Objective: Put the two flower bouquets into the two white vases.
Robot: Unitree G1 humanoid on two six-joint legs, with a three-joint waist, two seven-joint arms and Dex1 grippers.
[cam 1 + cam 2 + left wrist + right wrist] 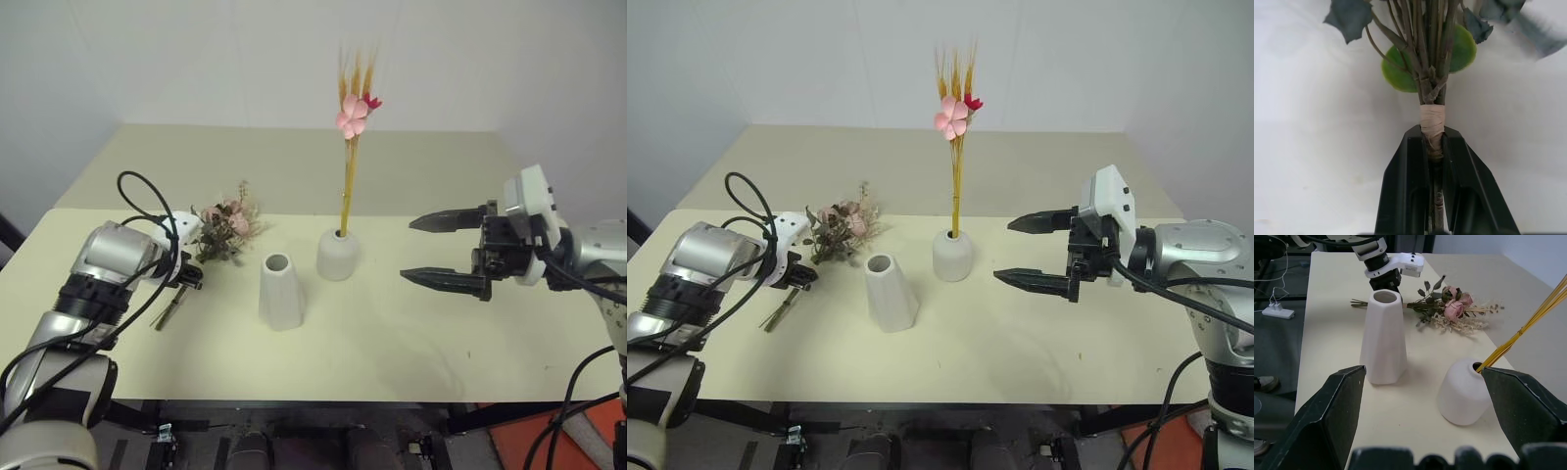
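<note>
The bushy bouquet (pixel 227 225) of pink roses and grey-green leaves lies flat on the cream table (pixel 392 343), left of the vases. My left gripper (pixel 186 278) is shut on its stems. In the left wrist view both fingers (pixel 1410 186) clamp the taped stem bundle (pixel 1432 122). The slim bouquet (pixel 351 113) of yellow stalks stands upright in the short rounded vase (pixel 338 257). The taller tapered vase (pixel 280 292) stands empty just in front and to the left of it. My right gripper (pixel 407 250) hangs open above the table, right of the short vase and apart from it.
The bouquet's stem ends (pixel 167 313) stick out behind the left gripper toward the table's front edge. Black cables (pixel 147 211) loop over the left arm. A pale wall (pixel 245 59) closes the back, and the table stretches bare in front of the vases.
</note>
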